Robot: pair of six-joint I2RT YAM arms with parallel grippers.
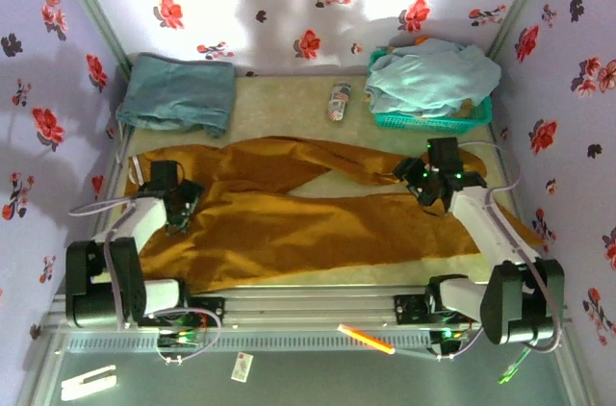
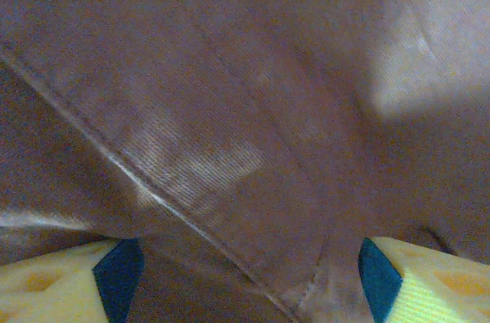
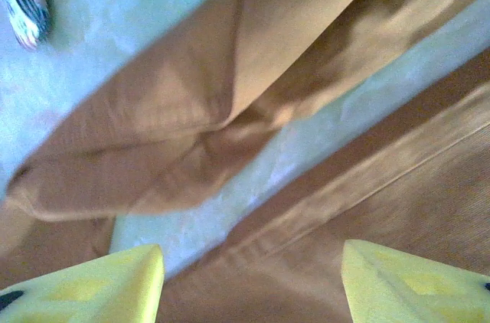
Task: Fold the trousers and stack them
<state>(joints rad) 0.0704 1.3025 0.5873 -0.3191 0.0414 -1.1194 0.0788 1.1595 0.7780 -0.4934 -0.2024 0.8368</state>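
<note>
Mustard-brown trousers (image 1: pixel 289 209) are lying spread across the pale tabletop (image 1: pixel 289 103), taking up most of its near half. The two legs are running off to the right, with a strip of bare surface showing between them.

The left claw (image 1: pixel 178 209) is hanging over the left end of the trousers, close to the cloth. In the left wrist view its yellow fingers (image 2: pixel 119 277) with blue pads are standing wide apart, and ribbed brown cloth (image 2: pixel 230 147) with a stitched seam is lying under the open gap; nothing is pinched.

The right claw (image 1: pixel 423 185) is hovering at the right side, above the gap between the two legs. In the right wrist view its yellow fingertips (image 3: pixel 99 285) are standing apart, open and holding nothing, with a folded leg (image 3: pixel 191 109) and the tabletop (image 3: pixel 138 9) below.

A folded teal garment (image 1: pixel 178 93) is sitting at the back left corner. A teal basket (image 1: pixel 433 119) at the back right is holding a crumpled pale blue garment (image 1: pixel 433 74). A small striped object (image 1: pixel 339 101) is lying between them.
</note>
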